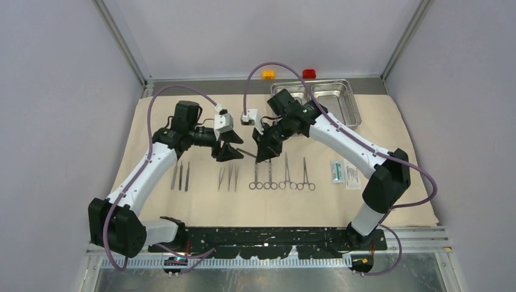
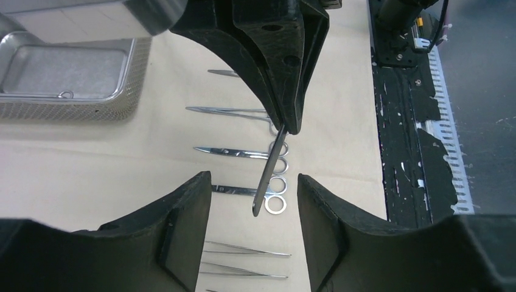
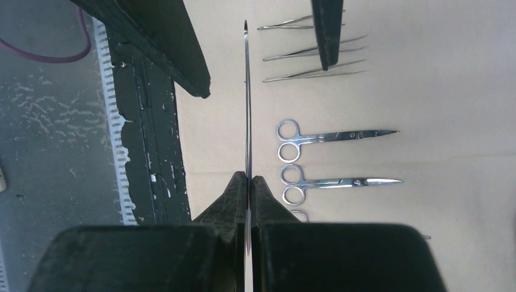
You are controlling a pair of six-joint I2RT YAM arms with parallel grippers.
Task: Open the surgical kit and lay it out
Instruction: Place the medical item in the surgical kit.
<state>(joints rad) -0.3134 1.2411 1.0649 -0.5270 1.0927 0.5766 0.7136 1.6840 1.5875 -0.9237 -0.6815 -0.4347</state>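
From overhead we saw the beige cloth (image 1: 201, 210) spread flat, with the steel tray (image 1: 358, 112) on its far right part. An orange block (image 1: 268, 74) and a red block (image 1: 309, 73) sat just beyond the cloth's far edge. A row lay across the near half of the cloth: the other handles (image 1: 181, 175) at the left, then three tweezers (image 1: 229, 178), two scissors, two ring-handled clamps (image 1: 282, 177), and two packets (image 1: 344, 173) at the right. Above the row, the left pincer (image 1: 228, 152) and the right pincer (image 1: 264, 149) met tip to tip, with a slim straight handle (image 1: 246, 152) between them. In the left wrist view the left pincer (image 2: 253, 182) stood wide. Its fingers (image 2: 182, 225) flanked the lower end of the straight handle (image 2: 271, 170) without touching it. The handle hung tilted from the right pincer (image 2: 286, 118), which pinched its upper end. Beneath lay the scissors, the clamps (image 2: 240, 152) and the tweezers (image 2: 249, 249) on the cloth (image 2: 91, 158), with the tray (image 2: 67, 112) off to the left. In the right wrist view the right pincer (image 3: 248, 179) was clamped tight on the handle (image 3: 246, 91). The handle ran edge-on away from the tips, and its far end sat between the left pincer's fingers (image 3: 164, 42). To the right, two scissors (image 3: 328, 137) lay side by side on the cloth (image 3: 438, 213), and the tweezers (image 3: 304, 58) lay beyond them.
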